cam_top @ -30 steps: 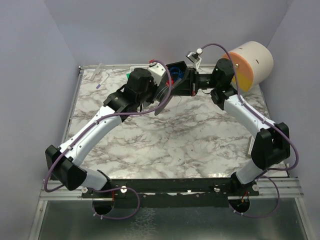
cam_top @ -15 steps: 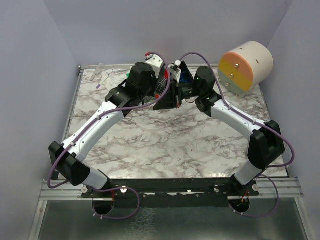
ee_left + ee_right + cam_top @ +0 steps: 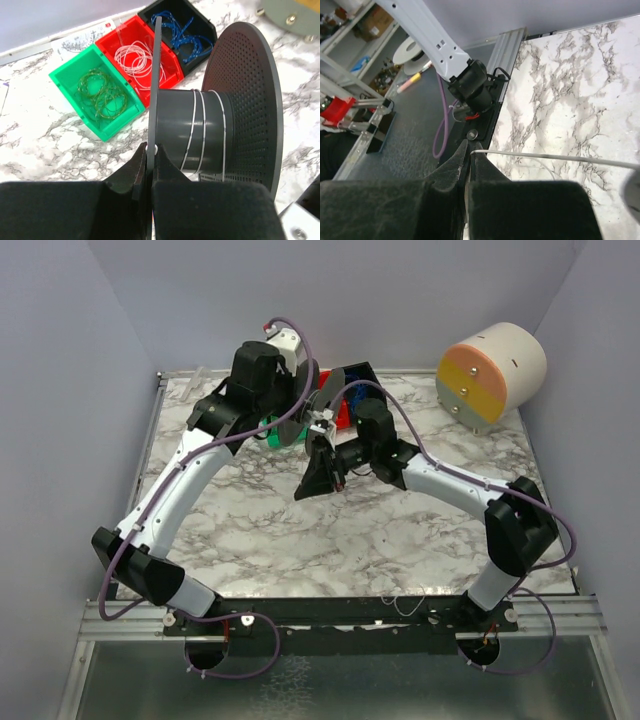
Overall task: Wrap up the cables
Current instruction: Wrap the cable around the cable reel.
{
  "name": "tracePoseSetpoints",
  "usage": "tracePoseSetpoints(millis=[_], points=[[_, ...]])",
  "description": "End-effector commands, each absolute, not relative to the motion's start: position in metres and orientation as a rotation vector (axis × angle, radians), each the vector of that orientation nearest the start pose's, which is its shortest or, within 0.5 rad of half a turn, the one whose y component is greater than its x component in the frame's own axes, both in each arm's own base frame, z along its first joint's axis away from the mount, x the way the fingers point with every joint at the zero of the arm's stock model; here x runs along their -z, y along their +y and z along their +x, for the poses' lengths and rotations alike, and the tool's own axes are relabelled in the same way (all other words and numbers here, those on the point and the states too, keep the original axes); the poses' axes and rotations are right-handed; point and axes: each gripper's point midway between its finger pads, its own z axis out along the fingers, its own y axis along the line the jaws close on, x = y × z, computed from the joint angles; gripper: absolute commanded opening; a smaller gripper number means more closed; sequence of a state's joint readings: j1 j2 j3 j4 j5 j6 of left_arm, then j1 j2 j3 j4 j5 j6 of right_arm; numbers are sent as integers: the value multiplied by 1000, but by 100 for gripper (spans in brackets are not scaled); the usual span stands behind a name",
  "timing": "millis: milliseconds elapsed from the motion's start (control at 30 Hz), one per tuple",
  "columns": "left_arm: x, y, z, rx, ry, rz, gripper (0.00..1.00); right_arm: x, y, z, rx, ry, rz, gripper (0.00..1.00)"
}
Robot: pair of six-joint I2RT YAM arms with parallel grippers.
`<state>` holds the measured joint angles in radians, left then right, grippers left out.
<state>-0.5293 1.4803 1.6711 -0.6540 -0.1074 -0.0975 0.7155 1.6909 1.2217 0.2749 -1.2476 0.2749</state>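
Observation:
My left gripper (image 3: 150,150) is shut on the thin flange of the dark grey spool (image 3: 200,130), which carries three turns of white cable (image 3: 194,125). My right gripper (image 3: 469,147) is shut on the white cable (image 3: 555,157), which runs taut from its tips to the right. In the top view the left gripper (image 3: 300,425) holds the spool (image 3: 325,400) above the back of the table, and the right gripper (image 3: 312,478) is just in front of it. Green wire (image 3: 100,92), whitish wire (image 3: 134,57) and blue wire (image 3: 180,32) lie coiled in bins.
A green bin (image 3: 65,80), a red bin (image 3: 107,42) and a black bin (image 3: 200,25) stand side by side at the back of the marble table (image 3: 400,530). A cream drum with an orange and yellow face (image 3: 490,360) sits back right.
My right gripper has moved from the back beside the spool toward the near left, drawing the white cable with it. My left arm has lifted and swung the spool leftward.

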Motion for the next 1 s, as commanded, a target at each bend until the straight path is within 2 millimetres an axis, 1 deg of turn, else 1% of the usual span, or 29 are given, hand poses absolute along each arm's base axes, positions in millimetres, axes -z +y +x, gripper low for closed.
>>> tracePoseSetpoints(millis=[0, 133, 267, 367, 467, 533, 600, 667, 700, 767, 867, 967], points=[[-419, -196, 400, 379, 1783, 237, 0, -222, 388, 159, -1846, 1416, -1530, 0], [-436, -186, 402, 387, 1753, 200, 0, -204, 381, 145, -1874, 1370, -1598, 1], [-451, -176, 402, 387, 1723, 168, 0, -187, 375, 140, -1867, 1391, -1624, 1], [-463, -169, 401, 390, 1696, 144, 0, -182, 371, 137, -1901, 1402, -1624, 0], [-473, -162, 399, 388, 1675, 127, 0, -181, 368, 142, -1939, 1419, -1590, 0], [-478, -157, 398, 387, 1663, 118, 0, -179, 364, 151, -1957, 1442, -1549, 1], [-482, -154, 398, 385, 1654, 110, 0, -176, 359, 165, -1958, 1493, -1479, 1], [-484, -151, 397, 385, 1649, 107, 0, -175, 351, 181, -1943, 1542, -1381, 1], [-484, -150, 397, 384, 1648, 106, 0, -174, 345, 189, -1949, 1601, -1308, 1], [-486, -148, 395, 382, 1644, 102, 0, -170, 336, 207, -1909, 1635, -1222, 0], [-482, -150, 393, 399, 1652, 111, 0, -168, 325, 228, -1867, 1675, -1132, 1], [-468, -157, 390, 432, 1679, 145, 0, -176, 320, 244, -1836, 1674, -1054, 1]])
